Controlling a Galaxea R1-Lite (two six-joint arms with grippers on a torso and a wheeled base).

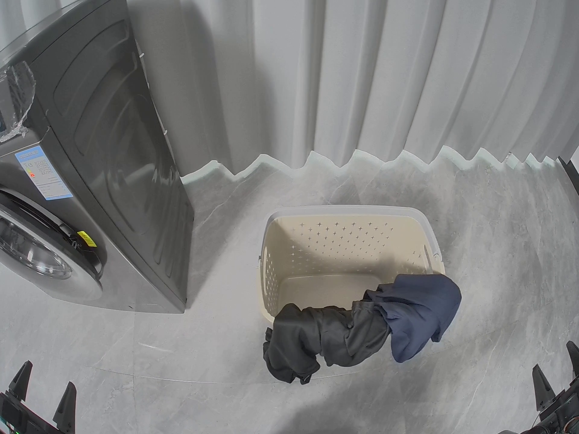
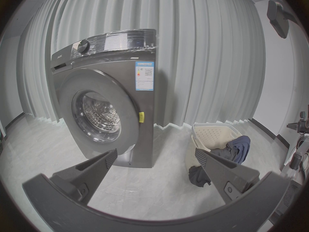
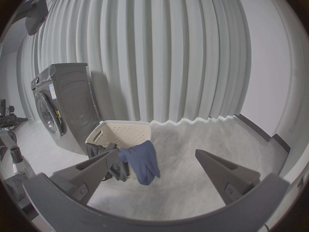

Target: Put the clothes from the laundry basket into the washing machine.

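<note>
A dark grey cloth (image 1: 325, 336) and a dark blue cloth (image 1: 419, 311) hang over the near rim of the cream plastic laundry basket (image 1: 344, 210), near the grey metal washing machine (image 1: 108, 170). The left gripper (image 2: 155, 152) and the right gripper (image 3: 154, 152) are wide open, holding nothing

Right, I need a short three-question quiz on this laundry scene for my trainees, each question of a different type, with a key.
1. True or false: the laundry basket stands to the robot's right of the washing machine.
2. Where are the grey garment and the blue garment? A: inside the drum. B: draped over the basket's near rim. C: spread flat on top of the machine.
3. Fill in: the left hand and the right hand are both ____ and hold nothing.

Key: 1 true; 2 B; 3 open.
</note>
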